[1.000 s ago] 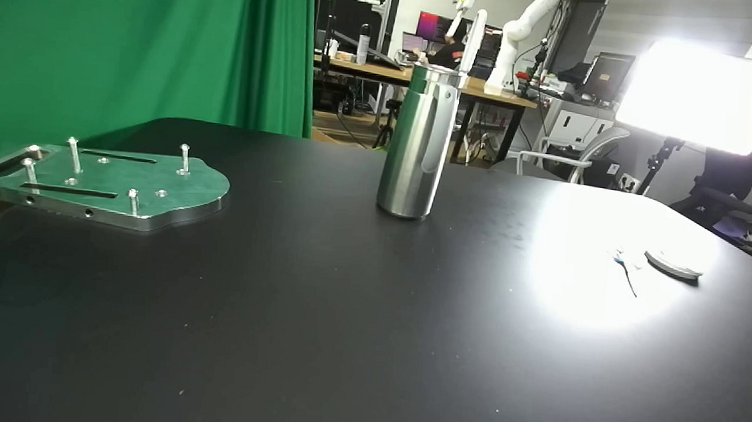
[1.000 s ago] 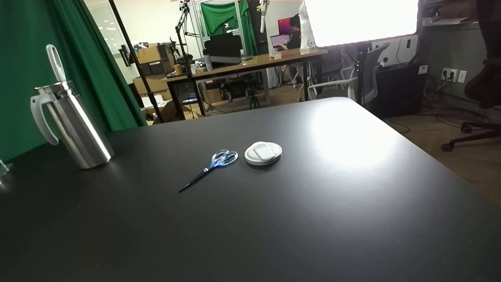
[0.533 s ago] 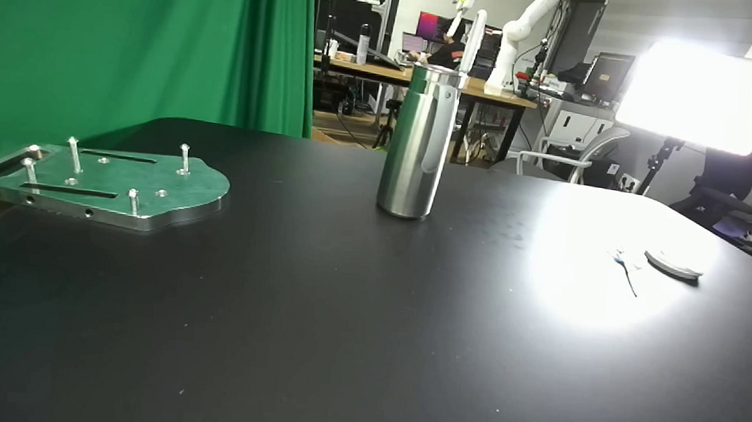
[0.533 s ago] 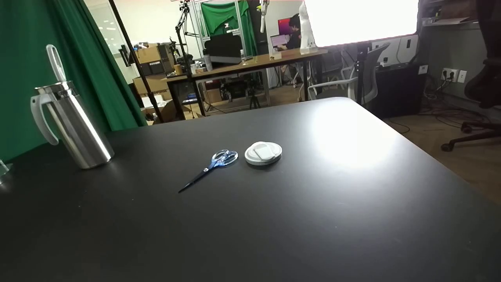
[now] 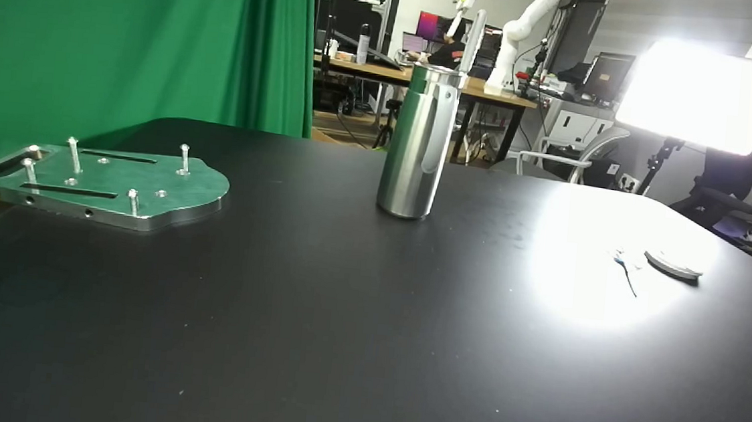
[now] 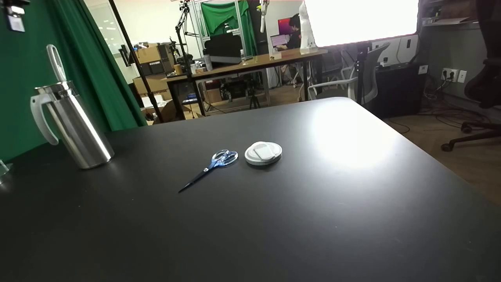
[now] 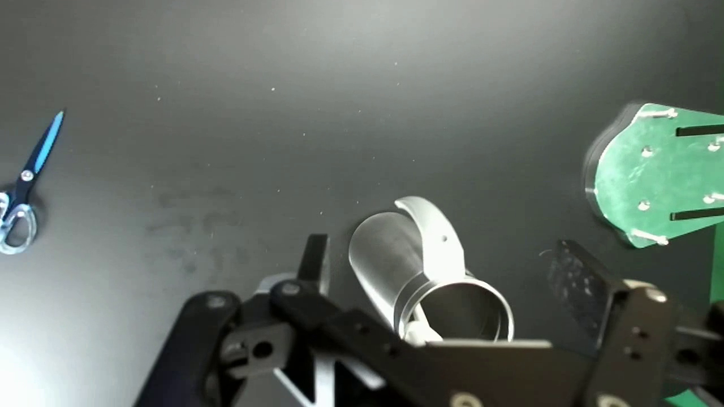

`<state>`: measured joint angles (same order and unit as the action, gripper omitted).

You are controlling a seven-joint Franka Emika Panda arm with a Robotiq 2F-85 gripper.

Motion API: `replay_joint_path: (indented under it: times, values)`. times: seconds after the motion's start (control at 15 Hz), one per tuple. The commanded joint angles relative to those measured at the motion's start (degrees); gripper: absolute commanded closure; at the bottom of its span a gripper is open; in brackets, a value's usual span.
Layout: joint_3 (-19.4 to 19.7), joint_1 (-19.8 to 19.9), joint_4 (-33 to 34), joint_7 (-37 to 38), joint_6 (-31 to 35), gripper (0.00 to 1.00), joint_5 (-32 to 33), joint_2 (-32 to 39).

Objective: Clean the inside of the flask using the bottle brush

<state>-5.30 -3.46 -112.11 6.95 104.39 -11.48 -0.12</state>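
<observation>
The flask, a tall brushed-steel cylinder with a pale curved handle, stands upright on the black table in both exterior views [image 5: 414, 153] [image 6: 80, 133]. The bottle brush stands in its open mouth; only its white loop-shaped handle [image 5: 474, 41] [image 6: 60, 75] sticks up, leaning to one side, and its head is hidden inside. In the wrist view the flask [image 7: 382, 249] lies between my spread fingers, seen from above, with the brush's white lower handle [image 7: 419, 332] at the rim, partly hidden by the gripper. My gripper [image 7: 444, 263] is open and empty. A fingertip [image 6: 15, 19] shows above the flask in an exterior view.
A green metal plate with upright pegs [image 5: 156, 184] lies on the table, also in the wrist view [image 7: 667, 175]. Blue-handled scissors [image 6: 209, 168] and a round white lid [image 6: 263, 153] lie apart from the flask. A green curtain [image 5: 128, 37] hangs behind the table edge.
Part of my gripper has come into an exterior view at the top left corner, above the flask. The flask, brush, scissors, lid and plate have not moved.
</observation>
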Motion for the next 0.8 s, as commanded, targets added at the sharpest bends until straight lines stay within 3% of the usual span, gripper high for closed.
replay_joint_path:
  times: [0.0, 0.53, 0.6, 0.73]
  values:
    - [0.7, -0.1, 10.1, -1.4, -4.0, 0.0, 3.8, 8.6]
    - [0.8, -0.7, 16.8, -1.9, -3.9, 0.0, 3.2, 17.2]
    - [0.8, -0.8, 17.2, -2.1, -3.1, 0.25, 3.2, 17.5]
    - [0.7, -0.8, 18.3, -2.3, -2.3, 0.32, 2.6, 18.1]
